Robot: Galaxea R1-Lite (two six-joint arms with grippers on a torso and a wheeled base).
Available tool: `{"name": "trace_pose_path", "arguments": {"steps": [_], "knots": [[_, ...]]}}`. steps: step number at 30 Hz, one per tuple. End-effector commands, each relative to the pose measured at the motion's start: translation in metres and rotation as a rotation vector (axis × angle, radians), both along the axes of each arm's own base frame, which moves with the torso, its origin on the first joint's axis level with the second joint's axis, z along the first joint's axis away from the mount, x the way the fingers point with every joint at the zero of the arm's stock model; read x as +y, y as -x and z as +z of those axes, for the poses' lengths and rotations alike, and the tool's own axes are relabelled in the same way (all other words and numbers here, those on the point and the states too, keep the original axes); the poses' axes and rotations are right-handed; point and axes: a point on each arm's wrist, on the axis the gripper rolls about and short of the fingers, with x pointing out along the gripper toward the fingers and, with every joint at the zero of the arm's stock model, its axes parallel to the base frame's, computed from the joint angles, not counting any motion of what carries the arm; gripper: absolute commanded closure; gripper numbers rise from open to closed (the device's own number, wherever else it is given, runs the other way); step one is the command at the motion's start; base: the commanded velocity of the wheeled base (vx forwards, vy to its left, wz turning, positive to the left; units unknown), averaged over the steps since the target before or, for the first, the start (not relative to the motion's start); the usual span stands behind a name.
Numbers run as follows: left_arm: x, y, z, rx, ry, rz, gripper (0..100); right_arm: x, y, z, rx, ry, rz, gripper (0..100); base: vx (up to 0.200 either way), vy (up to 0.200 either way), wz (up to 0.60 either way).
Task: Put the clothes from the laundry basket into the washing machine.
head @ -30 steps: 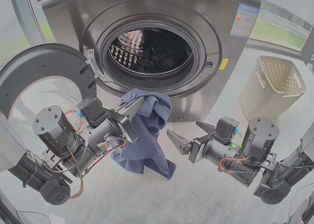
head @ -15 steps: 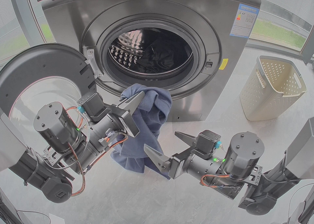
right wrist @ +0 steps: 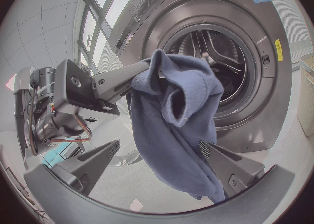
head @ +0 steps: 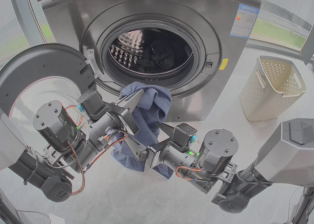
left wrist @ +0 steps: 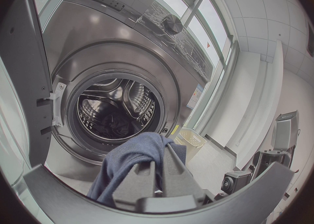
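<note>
Left gripper (head: 140,94) clamps the blue garment (head: 151,103) before the washing machine (head: 209,31); right gripper (head: 141,130), fingers apart, straddles it; closing seems next.

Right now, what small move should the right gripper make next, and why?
Probably shut the right gripper on the blue garment: it stands open on both sides of the hanging lower part, while the left gripper pinches only the top.
</note>
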Motion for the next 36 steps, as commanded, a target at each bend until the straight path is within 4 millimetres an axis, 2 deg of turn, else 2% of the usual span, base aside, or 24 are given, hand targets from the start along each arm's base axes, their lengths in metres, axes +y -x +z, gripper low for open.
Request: {"name": "trace_pose_path", "arguments": {"steps": [1, 6, 12, 18, 24, 25, 36], "knots": [[0.000, 0.000, 0.001, -0.002, 0.002, 0.000, 100, 0.011, -0.014, -0.010, -0.008, -0.010, -0.012, 0, 0.000, 0.000, 0.00], [0.000, 0.000, 0.000, 0.000, 0.001, 0.000, 100, 0.016, -0.020, -0.008, -0.025, -0.032, -0.016, 0, 0.000, 0.000, 0.00], [0.000, 0.000, 0.000, -0.001, 0.001, 0.000, 100, 0.022, -0.036, -0.013, -0.031, -0.041, -0.048, 0, 0.000, 0.000, 0.00], [0.001, 0.001, 0.002, -0.006, 0.005, 0.000, 100, 0.013, -0.049, -0.017, -0.025, -0.034, -0.093, 0, 0.000, 0.000, 0.00], [0.001, 0.001, 0.003, -0.007, 0.006, 0.000, 100, 0.005, -0.052, -0.019, -0.020, -0.027, -0.111, 0, 0.000, 0.000, 0.00], [0.001, 0.001, 0.003, -0.007, 0.006, 0.000, 100, 0.005, -0.051, -0.019, -0.019, -0.026, -0.111, 100, 0.000, 0.000, 0.00], [0.001, 0.001, 0.001, -0.003, 0.003, 0.001, 100, 0.001, -0.047, -0.012, -0.026, -0.035, -0.110, 100, 0.000, 0.000, 0.00]]}}
